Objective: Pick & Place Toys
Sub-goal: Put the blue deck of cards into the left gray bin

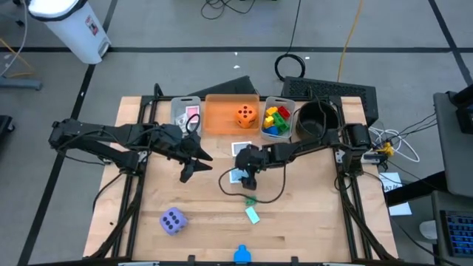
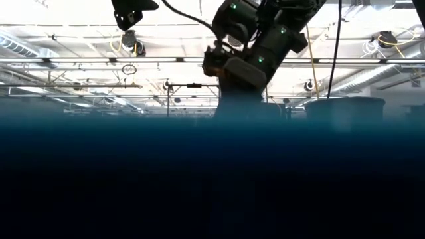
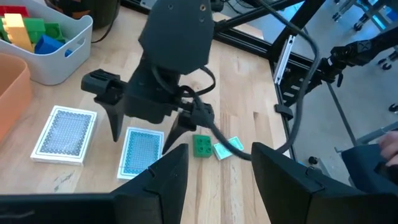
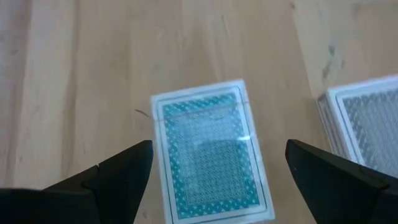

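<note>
Left hand (image 1: 186,175) hovers at tabletop (image 1: 310,222) centre-left, fingers part-spread, holding nothing. Right hand (image 4: 214,180) spread wide, pointing down over teal-backed card (image 4: 211,160); card flat between the fingers, untouched, long axis running 12 to 6 in right wrist view. Second card (image 3: 65,134) lies just beside.

Teal lattice-patterned, white-bordered card (image 4: 211,155)

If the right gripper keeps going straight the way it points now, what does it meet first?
Most likely the teal-backed card lying flat on the table. The right gripper is open and points down with the card between its fingers. A second card lies off to the side.
</note>
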